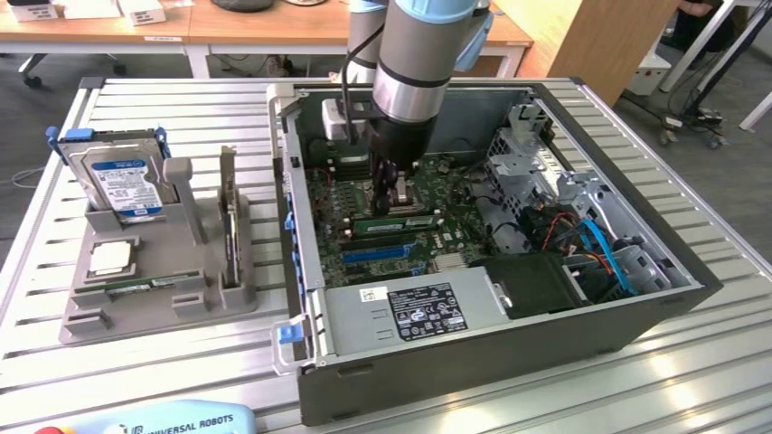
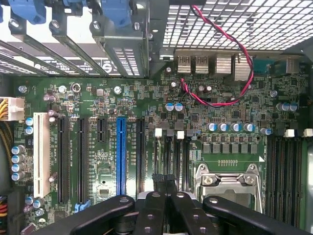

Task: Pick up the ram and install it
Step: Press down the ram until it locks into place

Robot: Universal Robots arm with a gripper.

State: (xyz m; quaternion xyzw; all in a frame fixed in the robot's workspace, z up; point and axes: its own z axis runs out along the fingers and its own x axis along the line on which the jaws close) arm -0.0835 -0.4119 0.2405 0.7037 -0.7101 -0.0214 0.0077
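A long green ram strip (image 1: 404, 219) stands on edge in a slot of the motherboard inside the open computer case (image 1: 483, 353). My gripper (image 1: 389, 201) points straight down at the ram's middle part, its tips right at the ram's top edge; I cannot tell whether they touch. In the wrist view the gripper (image 2: 164, 180) is shut, its black fingers (image 2: 152, 205) pressed together over the black memory slots (image 2: 166, 156) with white end clips. Nothing shows between the fingers. The ram itself is hidden under them there.
A grey holder (image 1: 230, 298) at the exterior view's left carries a blue-labelled hard drive (image 1: 121, 181), a square silver chip (image 1: 108, 258) and a thin green strip (image 1: 136, 286). Beside the memory slots are the processor socket (image 2: 230, 183), a blue expansion slot (image 2: 121, 152) and a red-black cable (image 2: 234, 49).
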